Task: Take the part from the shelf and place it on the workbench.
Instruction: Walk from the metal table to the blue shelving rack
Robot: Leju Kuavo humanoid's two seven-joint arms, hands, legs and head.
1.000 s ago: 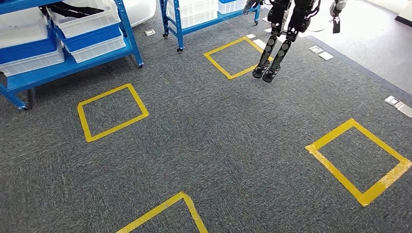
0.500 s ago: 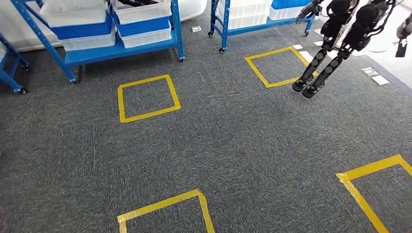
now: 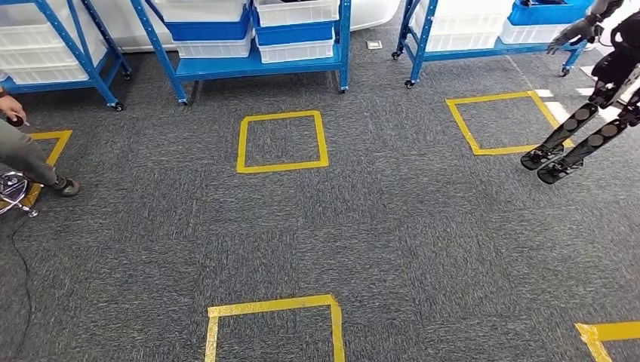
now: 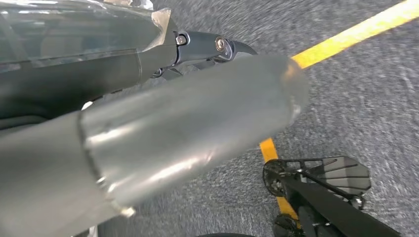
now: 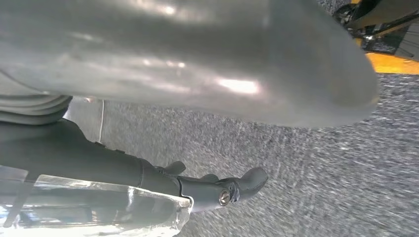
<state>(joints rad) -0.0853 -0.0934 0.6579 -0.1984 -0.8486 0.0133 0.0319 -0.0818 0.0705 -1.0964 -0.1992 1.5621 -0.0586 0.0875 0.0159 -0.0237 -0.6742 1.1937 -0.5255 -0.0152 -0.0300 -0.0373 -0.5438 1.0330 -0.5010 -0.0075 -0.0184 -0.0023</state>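
Over grey carpet [image 3: 392, 226], both hands [image 4: 163, 133] [image 5: 207, 59] hanging empty, fingers [image 5: 237, 185] loosely apart

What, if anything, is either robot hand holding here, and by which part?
Nothing shows in either grasp. The left robot hand and the right robot hand hang over the carpet; their fingers close on no part.

At the head view's top edge, the blue shelves [image 3: 256, 64] are cut off, their bin [image 3: 296, 11] contents untellable. A person [image 3: 26, 154] at left edge and another robot [image 3: 585, 128] at upper right are cropped. Both wrist views blur the carpet [image 4: 375, 94].
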